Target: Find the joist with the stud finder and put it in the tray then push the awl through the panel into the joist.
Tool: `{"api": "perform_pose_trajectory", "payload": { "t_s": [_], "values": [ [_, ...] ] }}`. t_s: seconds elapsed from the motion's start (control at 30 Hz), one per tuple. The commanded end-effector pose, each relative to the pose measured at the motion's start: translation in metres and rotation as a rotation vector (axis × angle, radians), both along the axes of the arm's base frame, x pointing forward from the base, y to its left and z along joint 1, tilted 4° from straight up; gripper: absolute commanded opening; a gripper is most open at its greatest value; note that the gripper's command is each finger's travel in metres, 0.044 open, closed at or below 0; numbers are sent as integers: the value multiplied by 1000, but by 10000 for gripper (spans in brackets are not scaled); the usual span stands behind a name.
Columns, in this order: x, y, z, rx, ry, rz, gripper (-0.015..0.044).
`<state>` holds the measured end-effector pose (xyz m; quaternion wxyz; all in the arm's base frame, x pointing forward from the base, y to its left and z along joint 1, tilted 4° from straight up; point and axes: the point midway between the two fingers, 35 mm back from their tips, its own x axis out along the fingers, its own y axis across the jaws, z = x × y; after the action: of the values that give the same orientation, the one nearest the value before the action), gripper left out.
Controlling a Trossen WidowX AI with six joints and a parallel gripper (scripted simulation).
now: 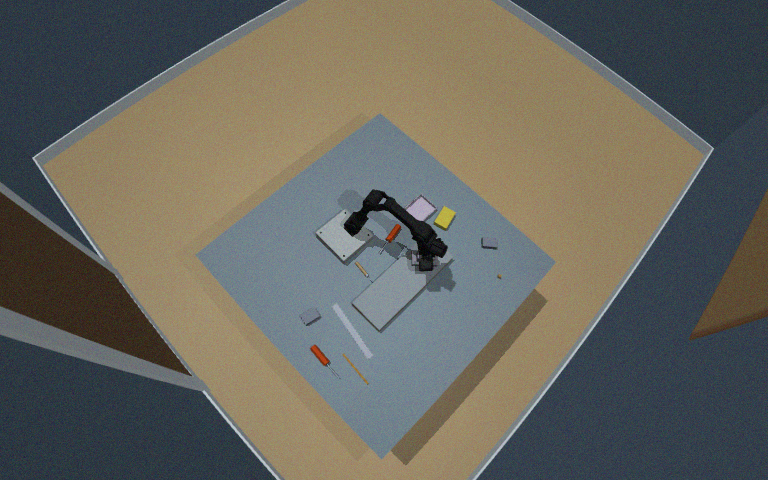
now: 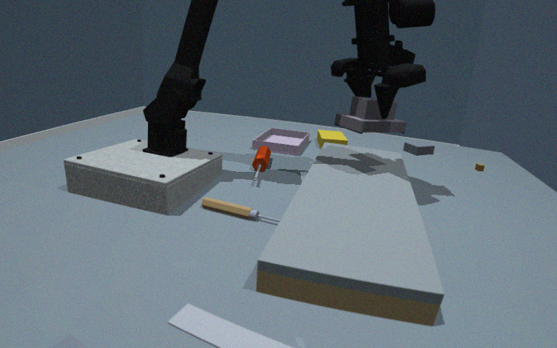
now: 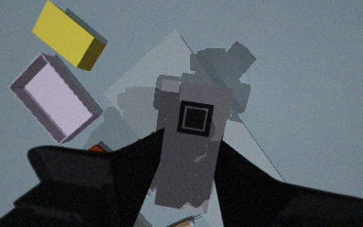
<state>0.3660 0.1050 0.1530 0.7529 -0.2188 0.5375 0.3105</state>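
My gripper (image 1: 425, 263) (image 2: 375, 107) (image 3: 189, 133) is shut on the grey-mauve stud finder (image 2: 349, 122) (image 3: 184, 165). It holds it above the far end of the pale floor panel (image 1: 388, 303) (image 2: 349, 229) (image 3: 156, 66), clear of the surface. The stud finder's square display (image 3: 195, 118) is dark with a grey outline. The lilac tray (image 1: 420, 209) (image 2: 283, 142) (image 3: 61, 101) stands empty beyond the panel. The wooden-handled awl (image 1: 361, 268) (image 2: 228, 206) lies between the robot base and the panel, its shaft towards the panel. No hole shows on the visible panel top; part is in shadow.
A yellow block (image 1: 445, 217) (image 2: 331, 137) (image 3: 66, 33) sits beside the tray. An orange-handled tool (image 1: 393, 232) (image 2: 262, 159) lies between tray and awl; another (image 1: 320, 354) lies at the front. A white strip (image 1: 352, 331) (image 2: 225, 328), a pencil-like stick (image 1: 355, 369) and grey blocks (image 1: 310, 316) (image 1: 489, 242) lie around.
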Motion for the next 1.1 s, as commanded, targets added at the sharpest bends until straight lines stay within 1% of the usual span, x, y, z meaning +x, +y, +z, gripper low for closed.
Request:
{"api": "perform_pose_trajectory", "payload": {
  "t_s": [0.0,0.5,1.07],
  "values": [
    [-10,25,3,-1,-14,61,0],
    [-62,106,0,-4,-27,298,0],
    [-141,177,-4,-3,-42,567,0]
  ]
}}
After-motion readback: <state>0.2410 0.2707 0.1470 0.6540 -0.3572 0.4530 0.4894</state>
